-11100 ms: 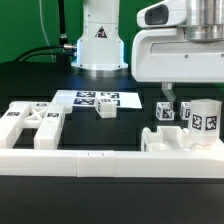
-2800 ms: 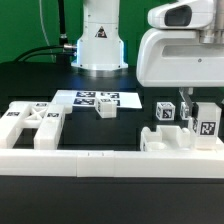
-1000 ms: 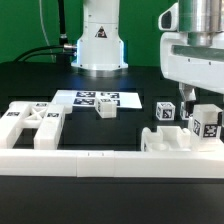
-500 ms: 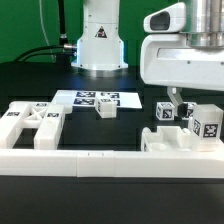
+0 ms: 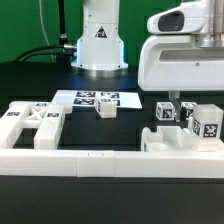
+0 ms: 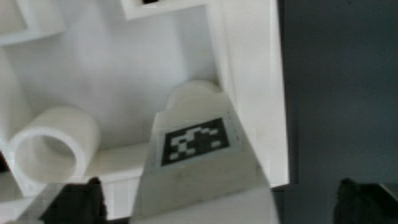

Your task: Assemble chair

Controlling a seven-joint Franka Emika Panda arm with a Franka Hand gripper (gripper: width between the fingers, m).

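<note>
Holding still over chair parts (image 5: 178, 137) at the exterior view's right, the gripper (image 5: 182, 100) hung open, empty; no grasp yet.

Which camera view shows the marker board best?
The exterior view: the marker board lies flat before the robot base, its tags visible. The wrist view shows none of it, only a tagged white chair part close up.

Six white chair pieces (image 5: 30, 125), one marker board (image 5: 72, 97), one border rail (image 5: 90, 160).
</note>
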